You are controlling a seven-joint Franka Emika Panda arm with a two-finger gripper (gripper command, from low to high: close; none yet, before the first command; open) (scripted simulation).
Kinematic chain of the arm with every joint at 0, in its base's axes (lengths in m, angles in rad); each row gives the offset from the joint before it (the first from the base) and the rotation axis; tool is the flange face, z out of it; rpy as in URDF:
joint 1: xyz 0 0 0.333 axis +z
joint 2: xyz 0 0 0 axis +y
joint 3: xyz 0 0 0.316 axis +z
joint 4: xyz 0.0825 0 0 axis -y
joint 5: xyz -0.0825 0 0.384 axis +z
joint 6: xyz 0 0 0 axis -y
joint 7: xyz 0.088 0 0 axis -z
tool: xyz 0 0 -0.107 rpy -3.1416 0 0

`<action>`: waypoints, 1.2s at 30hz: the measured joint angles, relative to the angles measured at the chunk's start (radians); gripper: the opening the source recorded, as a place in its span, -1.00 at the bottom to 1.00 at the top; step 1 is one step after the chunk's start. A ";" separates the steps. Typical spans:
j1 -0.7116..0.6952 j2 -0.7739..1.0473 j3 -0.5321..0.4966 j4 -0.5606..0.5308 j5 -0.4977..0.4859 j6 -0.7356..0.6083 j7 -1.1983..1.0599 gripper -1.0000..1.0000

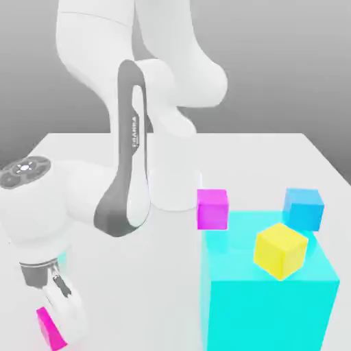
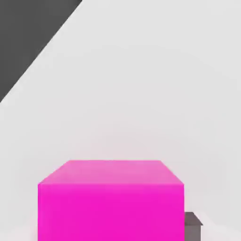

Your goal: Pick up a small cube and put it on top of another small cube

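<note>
The arm [image 1: 137,89] was built of glossy white, rounded shells, with a dark grey band running down one link and curving round its lower joint, lettered in small white vertical text. A grey round cap [image 1: 25,169] with small pale marks topped the wrist joint. The hand [image 1: 58,301] below was white with a dark grey collar.

Table [image 1: 75,147]: spans frame from upper middle down to lower edge. Arm base [image 1: 171,178]: centre of frame, on table. Large cube [image 1: 267,301]: lower right, on table. Mid-size cube [image 1: 280,250]: on top of large cube, near its upper right. Two small cubes on top of large cube: one [image 1: 212,208] at its upper-left corner, other [image 1: 304,208] at its upper right. Small cube [image 1: 49,328]: lower left corner, off table, held in gripper [image 1: 62,312]. Hand view: small cube [image 2: 110,200] at lower centre.
</note>
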 joint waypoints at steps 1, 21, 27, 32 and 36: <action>0.004 -0.024 -0.005 -0.005 -0.006 -0.019 0.004 -1.00; 0.116 -0.124 0.153 0.186 -0.387 -0.286 -0.691 -1.00; 0.158 -0.118 0.189 0.268 -0.544 -0.348 -0.960 -1.00; 0.222 -0.184 0.232 0.293 -0.603 -0.445 -1.042 -1.00; 0.295 -0.312 0.293 0.267 -0.556 -0.565 -0.973 -1.00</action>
